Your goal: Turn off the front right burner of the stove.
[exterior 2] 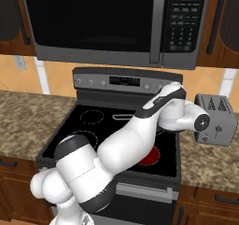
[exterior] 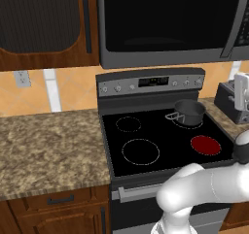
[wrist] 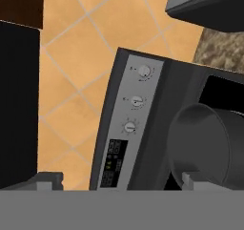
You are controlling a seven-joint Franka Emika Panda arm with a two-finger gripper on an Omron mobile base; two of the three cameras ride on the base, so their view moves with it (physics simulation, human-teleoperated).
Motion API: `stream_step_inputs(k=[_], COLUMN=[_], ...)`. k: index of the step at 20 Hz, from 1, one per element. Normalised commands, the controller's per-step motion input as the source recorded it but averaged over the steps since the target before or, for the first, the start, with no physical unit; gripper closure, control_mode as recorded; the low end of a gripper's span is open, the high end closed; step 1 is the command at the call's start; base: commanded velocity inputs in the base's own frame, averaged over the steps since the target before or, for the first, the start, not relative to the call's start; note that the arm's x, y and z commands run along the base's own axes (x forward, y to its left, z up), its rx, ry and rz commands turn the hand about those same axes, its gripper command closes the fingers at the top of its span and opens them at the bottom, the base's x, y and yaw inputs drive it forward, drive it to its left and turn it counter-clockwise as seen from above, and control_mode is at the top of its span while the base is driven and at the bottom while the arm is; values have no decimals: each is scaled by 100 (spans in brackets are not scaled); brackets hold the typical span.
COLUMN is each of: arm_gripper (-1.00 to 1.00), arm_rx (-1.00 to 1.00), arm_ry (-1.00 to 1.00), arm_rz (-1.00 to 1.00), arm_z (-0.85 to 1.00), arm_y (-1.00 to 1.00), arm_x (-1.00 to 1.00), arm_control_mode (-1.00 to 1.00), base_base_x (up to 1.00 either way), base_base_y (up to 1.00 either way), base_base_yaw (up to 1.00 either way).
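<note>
The front right burner (exterior: 205,145) glows red, so the spread fingers (wrist: 114,182) should line up squarely on the right knob (wrist: 144,71) before pinching.

Arm up from base, elbow bent, forearm reaching forward and right; wrist (exterior 2: 196,119) folded back at the far end. Gripper (exterior: 241,90) at the frame's right edge, pointing roughly level and rolled onto its side. Hand view: only finger tips (wrist: 189,180) poke in, set wide apart, nothing between them.
</note>
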Motion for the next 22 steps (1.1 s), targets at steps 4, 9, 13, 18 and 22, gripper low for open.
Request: stream_step_inputs(k=[4, 9, 13, 18, 22], arm_gripper=[-100, -100, -100, -100, -100], arm_rx=[-2, 0, 0, 0, 0], arm_ry=[-3, -7, -6, -1, 0], arm_rz=[1, 0, 0, 0, 0], arm_z=[-23, -17, -9, -13, -12], arm_y=[8, 3, 0, 0, 0], arm_x=[42, 47, 46, 45, 43], arm_control_mode=[-100, -100, -100, -100, -100], base_base_x=[0, 0, 0, 0, 0], base_base_y=[0, 0, 0, 0, 0], base_base_yaw=[0, 0, 0, 0, 0])
